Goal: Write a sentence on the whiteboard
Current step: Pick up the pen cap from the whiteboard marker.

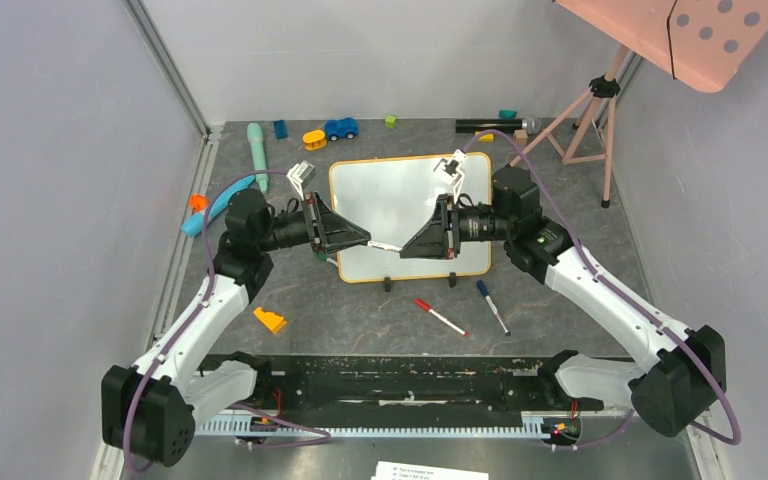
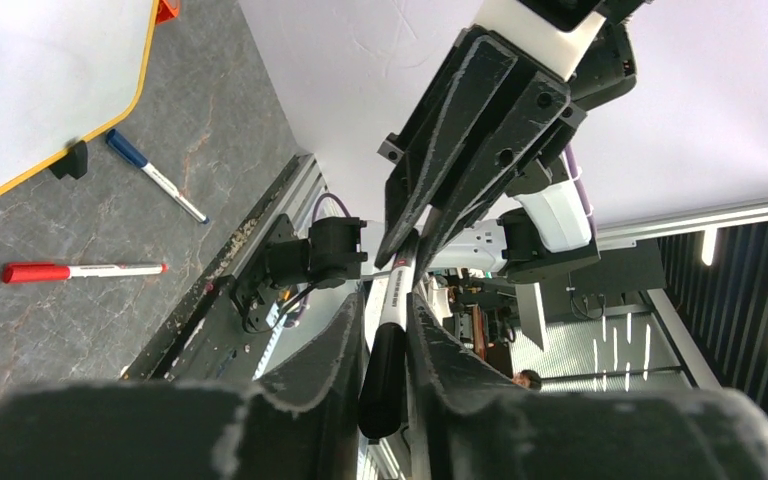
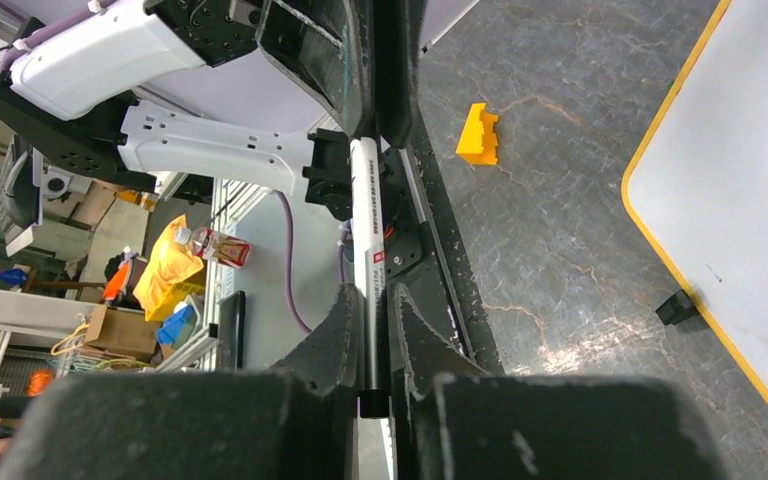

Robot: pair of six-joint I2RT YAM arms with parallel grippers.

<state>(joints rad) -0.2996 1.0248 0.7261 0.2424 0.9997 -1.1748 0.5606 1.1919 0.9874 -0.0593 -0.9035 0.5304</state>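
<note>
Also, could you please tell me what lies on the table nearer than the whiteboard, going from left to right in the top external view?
Orange block → red-capped marker → blue-capped marker.

Top external camera: fixed high at the near side, angled down and forward, far enough off to take in the whole tabletop (image 1: 360, 315). Left wrist camera: close behind the left end effector (image 2: 384, 315), facing right. Right wrist camera: close behind the right end effector (image 3: 372, 300), facing left. The wrist views oppose each other. All three share the white marker (image 1: 385, 245) and the near edge of the whiteboard (image 1: 392, 185).
</note>
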